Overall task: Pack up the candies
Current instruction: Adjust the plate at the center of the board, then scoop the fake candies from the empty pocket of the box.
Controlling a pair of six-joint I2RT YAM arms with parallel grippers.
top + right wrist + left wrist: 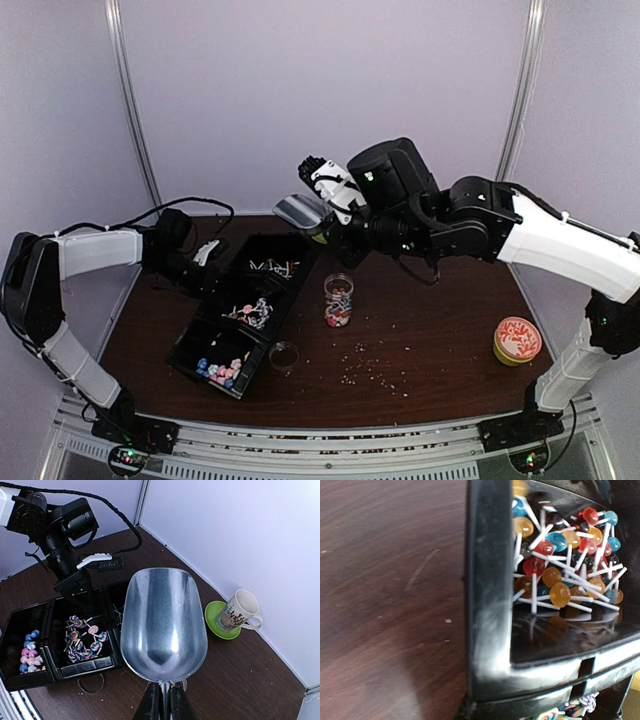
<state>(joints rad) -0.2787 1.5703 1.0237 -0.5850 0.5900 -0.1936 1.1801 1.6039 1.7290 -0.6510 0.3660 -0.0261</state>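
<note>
Pale lilac walls enclose a dark wooden table [440, 330]. On its left half lies a black tray [487, 605] with three compartments in a row, holding most of the candies [249, 313]. Pastel star-like pieces [27, 652] fill the nearest compartment and swirled lollipops [82, 642] the middle one. Small ball lollipops [560, 575] in red, amber and blue, on white sticks, fill the farthest.

Just right of the tray an open clear jar [338, 300] stands upright, partly filled with mixed candies. A small clear ring [284, 355] lies beside the tray's near end. Pale crumbs [375, 365] are scattered on the wood between the jar and the near edge. A round orange-patterned tin [517, 340] sits well apart, near the right edge. A decorated mug [240, 609] stands on a green saucer [212, 620] by the back wall.

The right gripper [164, 700] is raised above the table near the tray's far end. Its fingers are closed on the thin handle of a metal scoop [163, 620], whose bowl is empty.

The left gripper [208, 268] is low at the outer edge of the tray, beside the swirled-lollipop compartment. Its fingers do not appear in the left wrist view. The other views are too small and dark to tell whether its jaws are parted or closed.
</note>
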